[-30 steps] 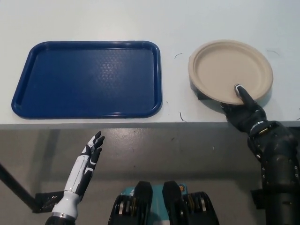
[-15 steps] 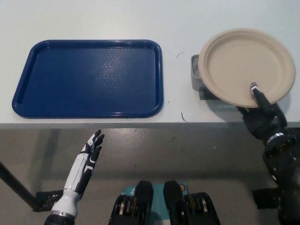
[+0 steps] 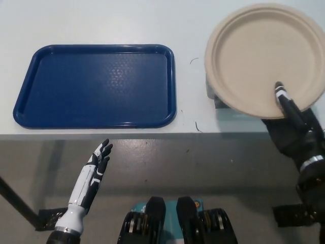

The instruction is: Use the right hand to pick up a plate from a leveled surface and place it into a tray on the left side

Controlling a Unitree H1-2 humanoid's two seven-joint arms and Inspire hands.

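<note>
A beige paper plate [image 3: 261,56] is held up above the table's right side, looking large and close to the camera. My black right hand [image 3: 293,128] is shut on its near rim, with one finger lying on the plate's inner face. A grey basket [image 3: 212,96] shows under the plate's left edge. The blue tray [image 3: 96,85] lies flat on the white table at the left, with nothing in it. My white left hand [image 3: 93,175] rests open below the table's front edge at the lower left.
The white table [image 3: 190,30] runs across the top, its front edge at about mid-height. Bare table lies between the tray and the plate. Grey floor shows below the edge.
My right hand has lifted the plate off the grey basket; the plate has risen toward the camera and looks much larger. The left hand has stayed put.
</note>
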